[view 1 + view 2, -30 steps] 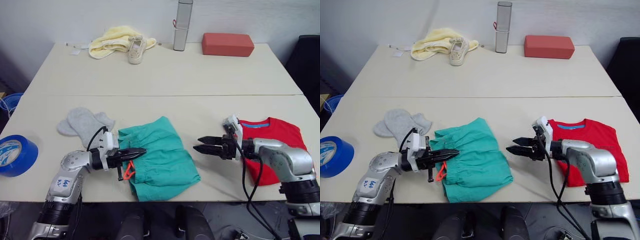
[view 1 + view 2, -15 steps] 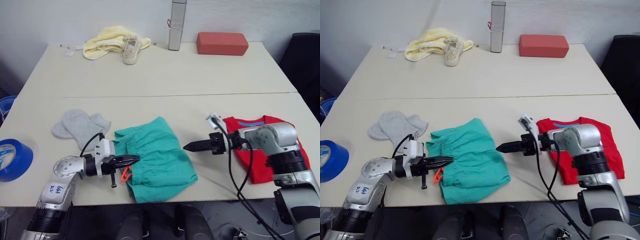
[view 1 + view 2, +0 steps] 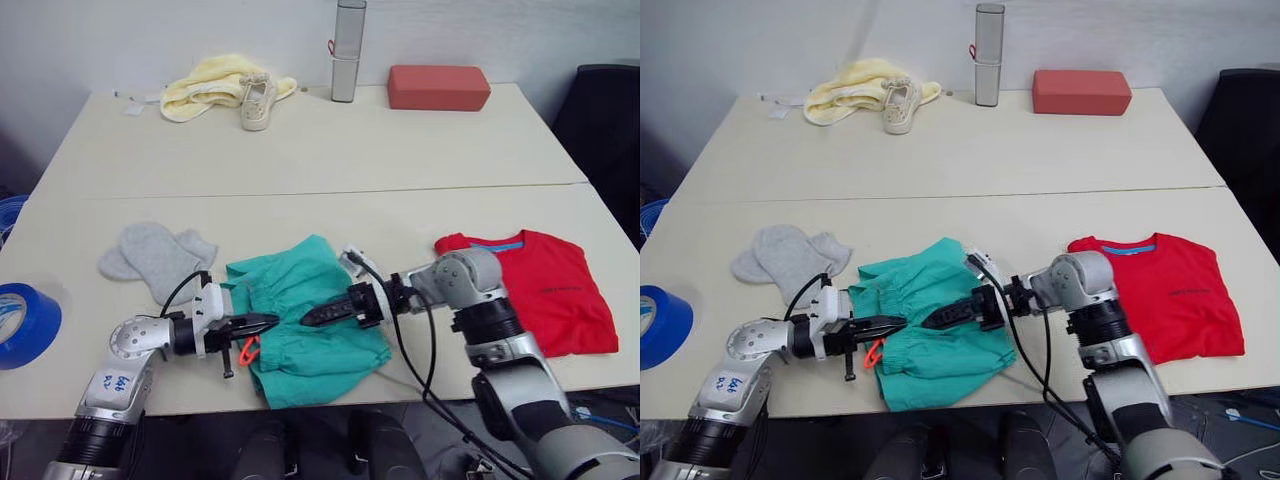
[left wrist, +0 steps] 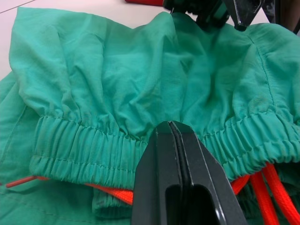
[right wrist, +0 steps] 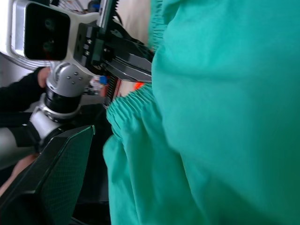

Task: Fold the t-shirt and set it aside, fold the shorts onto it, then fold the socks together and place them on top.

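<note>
Teal shorts, thin crinkly fabric w/ gathered elastic waistband, lie folded over between socks and t-shirt. Right end effector has swung from beside t-shirt onto shorts' middle; its fingers are open. Left end effector pressed together at waistband, shorts fold is already under way.

Shorts lie between socks and t-shirt.
</note>
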Controlling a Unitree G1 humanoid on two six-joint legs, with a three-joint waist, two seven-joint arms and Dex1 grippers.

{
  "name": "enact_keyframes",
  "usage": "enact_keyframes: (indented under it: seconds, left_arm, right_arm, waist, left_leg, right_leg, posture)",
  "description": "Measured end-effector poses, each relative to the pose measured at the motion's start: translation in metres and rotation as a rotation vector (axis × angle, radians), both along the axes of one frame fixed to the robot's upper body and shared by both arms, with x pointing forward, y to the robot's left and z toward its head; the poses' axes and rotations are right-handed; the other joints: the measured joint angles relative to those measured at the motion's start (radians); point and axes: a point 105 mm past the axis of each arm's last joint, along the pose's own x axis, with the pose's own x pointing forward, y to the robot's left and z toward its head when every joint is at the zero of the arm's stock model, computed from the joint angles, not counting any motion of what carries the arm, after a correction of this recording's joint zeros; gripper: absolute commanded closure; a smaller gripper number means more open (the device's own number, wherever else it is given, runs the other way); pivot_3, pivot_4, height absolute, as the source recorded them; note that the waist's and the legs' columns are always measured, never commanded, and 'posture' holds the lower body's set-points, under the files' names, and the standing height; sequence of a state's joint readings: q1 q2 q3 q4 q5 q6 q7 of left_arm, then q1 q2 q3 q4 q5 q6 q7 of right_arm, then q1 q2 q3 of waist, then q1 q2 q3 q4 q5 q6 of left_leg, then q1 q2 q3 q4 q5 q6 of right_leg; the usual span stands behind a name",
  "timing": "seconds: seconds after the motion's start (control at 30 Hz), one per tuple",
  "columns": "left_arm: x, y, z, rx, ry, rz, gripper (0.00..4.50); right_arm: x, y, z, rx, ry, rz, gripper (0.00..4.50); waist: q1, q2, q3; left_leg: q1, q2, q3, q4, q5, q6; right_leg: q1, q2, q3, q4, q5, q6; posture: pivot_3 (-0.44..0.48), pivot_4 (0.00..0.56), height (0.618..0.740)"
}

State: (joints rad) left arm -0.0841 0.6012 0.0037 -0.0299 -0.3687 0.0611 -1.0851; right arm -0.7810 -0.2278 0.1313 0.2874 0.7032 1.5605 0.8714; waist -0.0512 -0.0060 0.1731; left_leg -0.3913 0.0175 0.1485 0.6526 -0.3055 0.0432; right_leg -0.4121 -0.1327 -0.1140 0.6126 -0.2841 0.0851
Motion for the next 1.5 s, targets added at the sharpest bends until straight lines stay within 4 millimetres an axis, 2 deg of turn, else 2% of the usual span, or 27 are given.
enact_keyframes:
  seconds: [0.07,0.1,0.23,0.33,0.4,0.57,0.7,0.77,0.83,1.0,1.1,1.23,1.3,1.33,1.4,1.5]
  left_arm:
    - [0.000,0.001,0.000,-0.003,0.000,0.000,4.50]
    - [0.000,0.001,0.000,-0.004,-0.002,0.000,4.50]
    - [-0.002,0.003,0.002,-0.014,-0.009,-0.010,4.50]
    - [-0.002,0.004,0.001,-0.018,-0.005,-0.013,4.50]
    - [-0.001,0.005,0.000,-0.018,0.001,-0.012,4.50]
    - [0.001,0.006,0.002,-0.016,-0.004,-0.020,4.50]
    - [0.002,0.006,0.001,-0.017,0.001,-0.032,4.50]
    - [0.004,0.003,0.002,-0.028,0.003,-0.040,4.50]
    - [0.003,-0.003,0.006,-0.066,0.019,-0.064,4.50]
    - [-0.010,-0.016,0.035,-0.154,0.092,-0.175,4.50]
    - [-0.012,-0.020,0.047,-0.160,0.111,-0.202,4.50]
    - [-0.004,-0.034,0.042,-0.112,0.068,-0.188,4.50]
    - [0.016,-0.049,0.030,-0.103,0.048,-0.109,4.50]
    - [0.027,-0.060,0.017,-0.074,0.062,-0.062,4.50]
    - [0.029,-0.067,0.000,-0.033,0.091,-0.050,4.50]
    - [0.029,-0.068,0.000,-0.005,0.054,-0.064,4.50]
  right_arm:
    - [0.001,0.001,-0.001,0.002,0.008,-0.011,0.49]
    - [0.003,0.001,-0.003,0.002,0.015,-0.022,0.89]
    - [0.006,-0.002,-0.007,0.005,0.029,-0.064,1.92]
    - [0.007,-0.009,-0.009,0.020,0.042,-0.104,2.86]
    - [0.008,-0.013,-0.006,0.032,0.033,-0.129,3.24]
    - [0.005,-0.033,-0.002,0.037,0.004,-0.169,3.61]
    - [0.003,-0.044,-0.004,0.000,-0.063,-0.201,3.61]
    - [0.005,-0.045,-0.004,0.005,-0.067,-0.221,2.94]
    - [0.007,-0.045,-0.006,-0.004,-0.063,-0.247,2.52]
    - [0.003,-0.040,-0.002,-0.003,-0.083,-0.230,0.88]
    - [0.000,-0.041,0.001,-0.002,-0.098,-0.210,0.14]
    - [-0.001,-0.045,0.003,-0.002,-0.098,-0.203,0.03]
    - [-0.001,-0.051,0.004,-0.016,-0.101,-0.204,0.03]
    - [-0.002,-0.054,0.004,-0.026,-0.103,-0.199,0.03]
    - [-0.003,-0.059,0.005,-0.038,-0.104,-0.196,0.03]
    - [-0.002,-0.071,0.006,-0.061,-0.108,-0.206,0.03]
  waist:
    - [-0.002,0.000,0.000]
    - [-0.003,0.000,0.000]
    - [-0.004,0.000,0.000]
    - [-0.003,0.000,0.000]
    - [-0.002,0.000,0.000]
    - [0.004,0.001,0.001]
    - [0.006,0.001,0.001]
    - [0.008,0.001,0.001]
    - [0.009,0.001,0.001]
    - [0.006,0.001,0.001]
    - [0.007,0.001,0.001]
    - [0.019,0.001,0.001]
    - [0.031,0.002,0.001]
    - [0.038,0.002,0.001]
    - [0.037,0.001,0.001]
    - [0.027,0.001,0.001]
  left_leg:
    - [0.000,0.000,0.000,0.000,0.000,0.000]
    - [0.000,0.000,0.000,0.000,0.000,0.000]
    - [-0.001,0.000,0.000,-0.001,0.001,0.000]
    - [-0.001,-0.001,0.000,-0.002,0.001,0.000]
    - [-0.001,-0.001,0.000,-0.001,0.001,0.001]
    - [-0.002,-0.001,0.000,-0.002,0.001,0.001]
    - [-0.002,-0.001,0.000,-0.003,0.001,0.001]
    - [-0.002,-0.001,0.000,-0.002,0.001,0.001]
    - [-0.002,-0.001,0.000,-0.002,0.001,0.001]
    - [-0.002,-0.001,0.000,-0.003,0.002,0.003]
    - [-0.002,-0.001,0.000,-0.002,0.002,0.002]
    - [-0.001,-0.002,0.000,-0.003,0.002,0.002]
    - [-0.001,-0.003,0.000,-0.002,0.003,0.003]
    - [-0.002,-0.004,0.000,-0.001,0.003,0.004]
    - [-0.003,-0.003,0.000,-0.001,0.003,0.005]
    - [-0.004,-0.003,0.000,-0.002,0.004,0.007]
  right_leg:
    - [0.000,0.000,0.000,0.000,0.000,0.000]
    - [0.000,0.000,0.000,0.000,0.000,0.000]
    - [-0.001,0.000,0.000,0.000,0.000,0.000]
    - [-0.001,0.000,0.000,0.000,0.000,0.000]
    - [0.000,0.000,0.000,-0.001,0.000,0.001]
    - [-0.001,-0.001,0.000,-0.002,0.000,0.001]
    - [-0.001,-0.001,0.000,-0.003,0.000,0.001]
    - [-0.001,-0.001,0.000,-0.003,0.000,0.001]
    - [-0.001,-0.001,0.000,-0.003,0.000,0.001]
    - [-0.001,-0.001,0.000,-0.002,0.000,0.001]
    - [-0.001,-0.001,0.000,-0.003,0.000,0.001]
    - [0.000,-0.001,0.000,-0.003,0.001,0.001]
    - [0.000,-0.002,-0.001,-0.004,0.001,0.002]
    - [0.000,-0.002,0.000,-0.004,0.002,0.003]
    - [0.000,-0.002,0.000,-0.004,0.002,0.004]
    - [-0.001,-0.002,0.000,-0.006,0.002,0.003]
  posture:
    - [0.000,0.150,0.740]
    - [0.000,0.150,0.740]
    - [0.000,0.150,0.740]
    - [0.000,0.150,0.740]
    - [0.000,0.150,0.740]
    - [0.000,0.150,0.740]
    - [0.000,0.150,0.740]
    - [0.000,0.150,0.740]
    - [0.000,0.150,0.740]
    - [0.000,0.150,0.740]
    - [0.000,0.150,0.740]
    - [0.000,0.150,0.740]
    - [0.000,0.150,0.740]
    - [0.000,0.150,0.740]
    - [0.000,0.150,0.740]
    - [0.000,0.150,0.740]
